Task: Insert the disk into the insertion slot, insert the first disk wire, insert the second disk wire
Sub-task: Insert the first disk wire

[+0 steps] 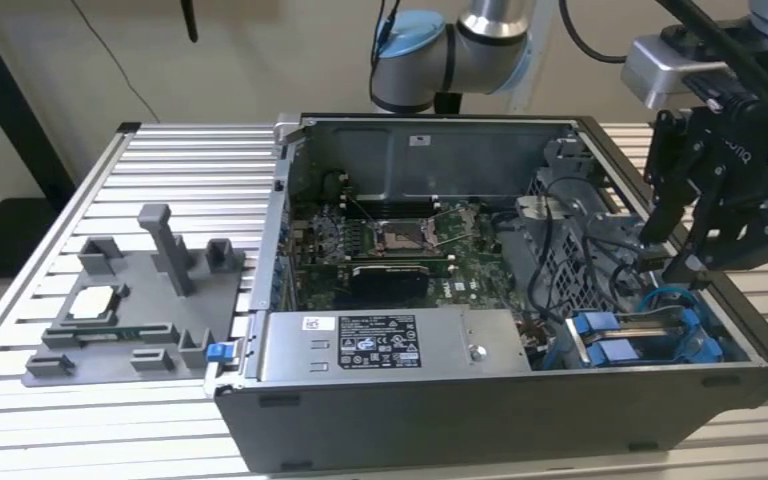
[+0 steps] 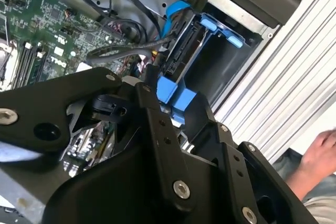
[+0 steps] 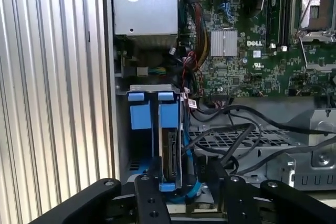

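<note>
The fingers point(image 3: 149, 198) stand parted, gripping nothing, either side of the near end of the disk point(image 3: 170, 153). It sits on edge in the insertion slot point(image 3: 149, 88), its long axis running straight away from the gripper point(image 3: 184, 184). The arm point(image 1: 491, 40) reaches down over the case point(image 1: 491, 420) at the exterior view's right.

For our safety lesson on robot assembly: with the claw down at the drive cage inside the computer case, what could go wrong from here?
Loose black cables lie right beside the disk, close to the claw; a move could snag or pinch them. The disk stands in a narrow insertion slot; any tilt might jam it. In the second wrist view a person's hand is near the case, so it may be struck.
</note>
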You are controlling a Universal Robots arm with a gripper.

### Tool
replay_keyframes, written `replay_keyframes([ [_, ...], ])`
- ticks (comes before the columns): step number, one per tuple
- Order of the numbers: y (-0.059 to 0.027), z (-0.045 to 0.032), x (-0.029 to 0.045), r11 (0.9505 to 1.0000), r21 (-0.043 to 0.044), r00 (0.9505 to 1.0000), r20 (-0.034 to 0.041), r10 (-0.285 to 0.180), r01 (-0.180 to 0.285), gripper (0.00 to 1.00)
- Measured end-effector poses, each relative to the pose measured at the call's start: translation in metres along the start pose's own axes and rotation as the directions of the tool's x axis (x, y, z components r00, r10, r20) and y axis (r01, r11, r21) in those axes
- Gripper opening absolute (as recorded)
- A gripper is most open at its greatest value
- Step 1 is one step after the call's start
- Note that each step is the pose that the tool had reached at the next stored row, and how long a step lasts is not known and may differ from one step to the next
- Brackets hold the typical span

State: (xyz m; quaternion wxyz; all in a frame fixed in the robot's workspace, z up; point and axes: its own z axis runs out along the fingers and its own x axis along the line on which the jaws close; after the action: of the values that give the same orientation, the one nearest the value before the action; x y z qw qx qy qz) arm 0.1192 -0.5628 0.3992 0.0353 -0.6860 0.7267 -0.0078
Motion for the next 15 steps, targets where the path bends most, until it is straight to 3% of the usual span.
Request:
replay_keyframes([
  [10, 0.0007, 0.0136, -0.0015, 0.9984, 0.0016, 0.9984, 0.0064, 0.056, -0.056, 1.00],
  [12, 0.0008, 0.0152, -0.0027, 0.9983, 0.0019, 0.9982, 0.0123, 0.059, -0.059, 1.00],
  [15, 0.0009, 0.0159, -0.0037, 0.9982, 0.0017, 0.9976, 0.0333, 0.060, -0.061, 1.00],
])
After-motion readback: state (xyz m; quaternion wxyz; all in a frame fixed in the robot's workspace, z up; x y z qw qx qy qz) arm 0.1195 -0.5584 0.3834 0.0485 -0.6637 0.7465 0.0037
